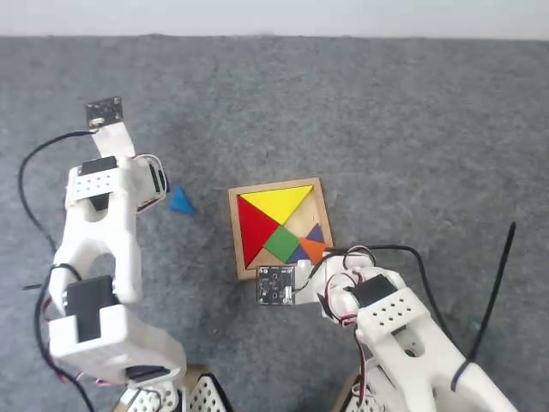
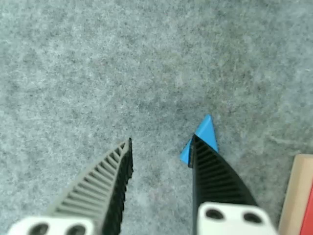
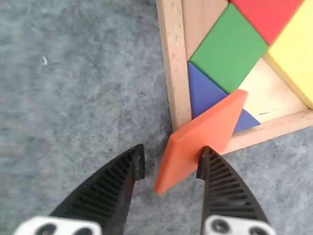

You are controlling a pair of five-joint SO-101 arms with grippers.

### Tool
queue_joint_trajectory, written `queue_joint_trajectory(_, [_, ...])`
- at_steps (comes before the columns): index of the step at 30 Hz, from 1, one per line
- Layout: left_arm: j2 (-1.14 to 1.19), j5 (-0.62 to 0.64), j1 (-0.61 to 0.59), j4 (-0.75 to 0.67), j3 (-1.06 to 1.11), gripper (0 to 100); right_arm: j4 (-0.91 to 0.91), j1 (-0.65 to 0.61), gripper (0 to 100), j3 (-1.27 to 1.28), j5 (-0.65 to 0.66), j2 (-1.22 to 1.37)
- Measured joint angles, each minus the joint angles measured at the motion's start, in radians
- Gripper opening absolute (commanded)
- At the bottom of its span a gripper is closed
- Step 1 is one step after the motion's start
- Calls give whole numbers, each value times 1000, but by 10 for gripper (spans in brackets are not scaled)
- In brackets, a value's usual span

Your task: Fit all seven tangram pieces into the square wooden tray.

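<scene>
The square wooden tray point(image 1: 233, 232) holds a yellow triangle point(image 1: 279, 204), a red triangle point(image 1: 251, 232), a green square point(image 1: 280, 243) and a small dark blue triangle point(image 3: 203, 95). An orange parallelogram point(image 3: 203, 134) lies tilted over the tray's corner rim point(image 3: 171, 73), half outside it. My right gripper point(image 3: 171, 152) is open around its outer end, and one finger point(image 3: 208, 164) touches it. A light blue triangle point(image 2: 205, 132) lies on the felt left of the tray. My left gripper point(image 2: 161, 141) is open just over the felt, with one fingertip point(image 2: 198, 149) against that triangle.
Grey felt covers the whole table point(image 1: 412, 129), with free room behind and to the right of the tray. The tray's edge point(image 2: 296, 196) is close beside the right gripper. Black cables point(image 1: 489, 300) trail from the right arm.
</scene>
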Motion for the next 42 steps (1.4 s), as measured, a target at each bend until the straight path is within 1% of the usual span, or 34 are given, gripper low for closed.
queue_joint_trajectory(2, [0, 0, 0, 0, 0, 185, 5, 0, 165, 0, 0, -2])
queue_joint_trajectory(6, [0, 0, 0, 0, 0, 185, 12, 0, 228, -2, 2, -2])
queue_joint_trajectory(7, [0, 0, 0, 0, 0, 185, 25, 0, 229, -2, 2, -2])
queue_joint_trajectory(13, [0, 2, 0, 0, 0, 185, 54, -8, 169, -2, 2, -2])
queue_joint_trajectory(19, [0, 2, 0, 0, 0, 185, -64, -2, 158, 38, 2, -2])
queue_joint_trajectory(23, [0, 2, 0, 0, 0, 185, -77, -2, 50, 41, 2, -2])
queue_joint_trajectory(25, [0, 2, 0, 0, 0, 185, -78, -2, 25, 40, 2, -5])
queue_joint_trajectory(29, [0, 2, 0, 0, 0, 185, -101, -2, 21, 38, -2, -6])
queue_joint_trajectory(34, [0, 2, 0, 0, 0, 185, -127, -9, 19, 43, -52, -3])
queue_joint_trajectory(39, [0, 2, 0, 0, 0, 185, -133, -6, 25, 64, -75, 12])
queue_joint_trajectory(40, [0, 2, 0, 0, 0, 185, -132, -6, 32, 64, -78, 14])
queue_joint_trajectory(42, [0, 2, 0, 0, 0, 185, -132, -6, 78, 64, -89, 17])
